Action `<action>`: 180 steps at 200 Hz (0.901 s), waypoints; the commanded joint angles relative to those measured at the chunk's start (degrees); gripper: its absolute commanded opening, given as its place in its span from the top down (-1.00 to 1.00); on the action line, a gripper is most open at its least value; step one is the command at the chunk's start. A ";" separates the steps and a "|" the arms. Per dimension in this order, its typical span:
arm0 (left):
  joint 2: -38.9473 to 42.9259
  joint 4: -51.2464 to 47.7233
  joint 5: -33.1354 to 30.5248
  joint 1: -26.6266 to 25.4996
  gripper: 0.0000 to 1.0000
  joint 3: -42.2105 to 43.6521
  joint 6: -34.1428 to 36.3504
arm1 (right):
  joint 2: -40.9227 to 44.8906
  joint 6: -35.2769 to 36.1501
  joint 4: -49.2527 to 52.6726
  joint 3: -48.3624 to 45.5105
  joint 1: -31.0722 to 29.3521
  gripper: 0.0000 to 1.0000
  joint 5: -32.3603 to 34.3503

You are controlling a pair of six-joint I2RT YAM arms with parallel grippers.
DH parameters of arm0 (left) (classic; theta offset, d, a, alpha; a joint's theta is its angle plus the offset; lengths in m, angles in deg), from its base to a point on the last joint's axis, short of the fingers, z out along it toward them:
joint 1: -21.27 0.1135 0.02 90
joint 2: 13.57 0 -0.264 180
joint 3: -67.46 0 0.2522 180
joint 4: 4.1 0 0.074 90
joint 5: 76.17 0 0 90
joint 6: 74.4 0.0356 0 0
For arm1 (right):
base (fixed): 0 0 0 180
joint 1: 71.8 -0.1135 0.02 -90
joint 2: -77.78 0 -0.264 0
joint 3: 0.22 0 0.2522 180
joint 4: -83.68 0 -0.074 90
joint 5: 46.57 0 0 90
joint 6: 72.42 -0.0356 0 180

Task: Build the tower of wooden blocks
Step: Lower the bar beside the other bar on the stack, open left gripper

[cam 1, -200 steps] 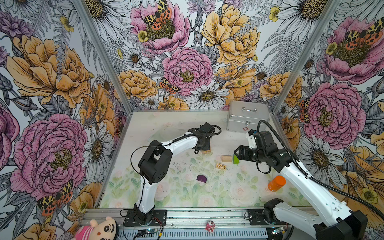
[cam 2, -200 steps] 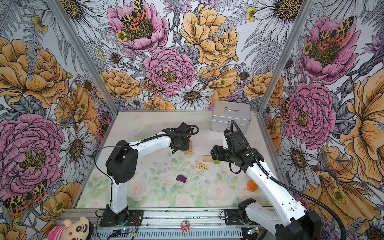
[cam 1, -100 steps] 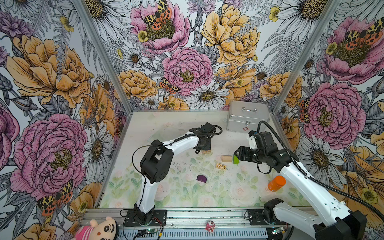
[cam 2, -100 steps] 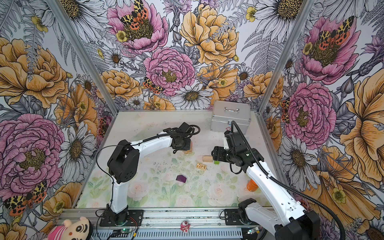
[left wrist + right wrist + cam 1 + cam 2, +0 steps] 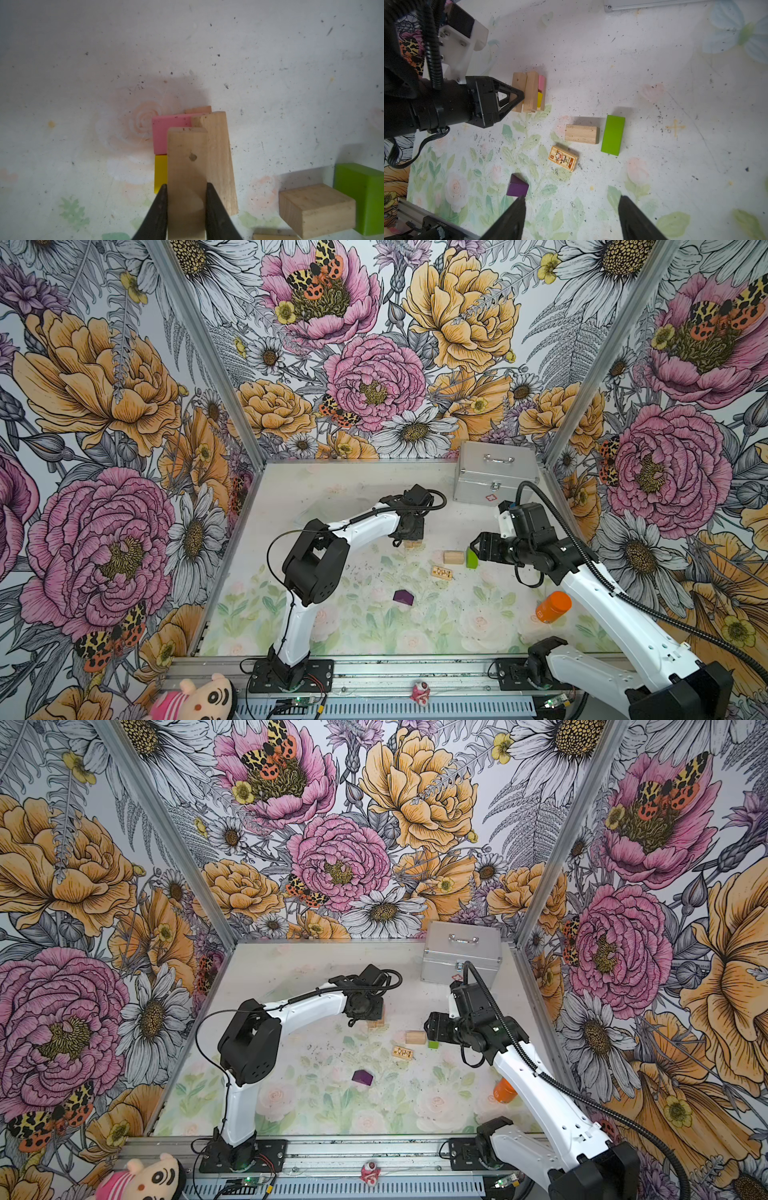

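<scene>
The low tower (image 5: 413,544) (image 5: 376,1022) stands mid-table: a tan block at the bottom, a pink block (image 5: 164,133) and a yellow block (image 5: 160,172) side by side on it, then a tan plank (image 5: 218,162). My left gripper (image 5: 186,187) (image 5: 519,94) points down over the tower, shut on another tan plank (image 5: 186,155) beside the top one. My right gripper (image 5: 571,204) (image 5: 478,549) hangs open to the right. Loose wood blocks lie in front of it: a lime-green block (image 5: 613,135), a tan block (image 5: 581,134), a picture block (image 5: 563,158) and a purple pointed block (image 5: 517,186).
A silver metal case (image 5: 494,477) sits at the back right corner. An orange bottle (image 5: 552,606) lies near the right wall beside my right arm. Flowered walls close the table on three sides, and a metal rail (image 5: 415,672) runs along the front.
The left arm's elbow has shifted slightly to the right. Both grippers and the loose blocks stay where they were.
</scene>
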 commanded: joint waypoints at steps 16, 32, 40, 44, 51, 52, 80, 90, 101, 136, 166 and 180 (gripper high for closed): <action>-0.63 -0.73 0.59 -0.40 0.29 -1.58 0.12 | 0.03 0.90 0.06 -0.61 0.66 -0.45 -0.42; -0.45 -1.09 0.39 -0.39 0.23 -1.60 0.05 | -0.05 1.01 0.00 -0.56 0.81 -0.45 -0.57; -0.31 -1.10 0.38 -0.41 0.17 -1.47 0.06 | -0.11 1.07 0.00 -0.55 0.90 -0.45 -0.57; -0.29 -1.16 0.35 -0.42 0.17 -1.35 0.07 | -0.10 1.13 -0.02 -0.58 0.85 -0.45 -0.59; -0.10 -1.26 0.22 -0.50 0.16 -1.34 0.03 | -0.16 1.07 -0.02 -0.58 0.92 -0.45 -0.59; -0.06 -1.22 0.17 -0.49 0.16 -1.29 -0.05 | -0.15 1.07 -0.02 -0.58 0.92 -0.45 -0.59; 0.81 -1.26 -0.44 -0.73 0.15 -1.07 -0.21 | -0.31 1.15 -0.02 -0.56 1.09 -0.45 -0.60; 1.10 -1.30 -0.49 -0.82 0.15 -1.03 -0.21 | -0.29 1.16 -0.02 -0.58 1.10 -0.45 -0.66; 1.68 -1.38 -0.71 -0.85 0.14 -0.99 -0.21 | -0.20 1.10 -0.02 -0.49 1.14 -0.45 -0.67; 3.90 -1.86 -1.51 -1.07 0.12 -0.97 -0.12 | -0.24 0.98 -0.02 -0.23 1.25 -0.45 -0.94; 6.73 -1.84 -2.55 -1.18 0.07 -0.35 0.14 | -1.06 0.72 -0.02 0.41 1.15 -0.45 -1.54; 8.53 -1.80 -3.28 -1.24 0.05 0.12 0.27 | -1.46 0.54 0.02 0.65 1.07 -0.45 -1.48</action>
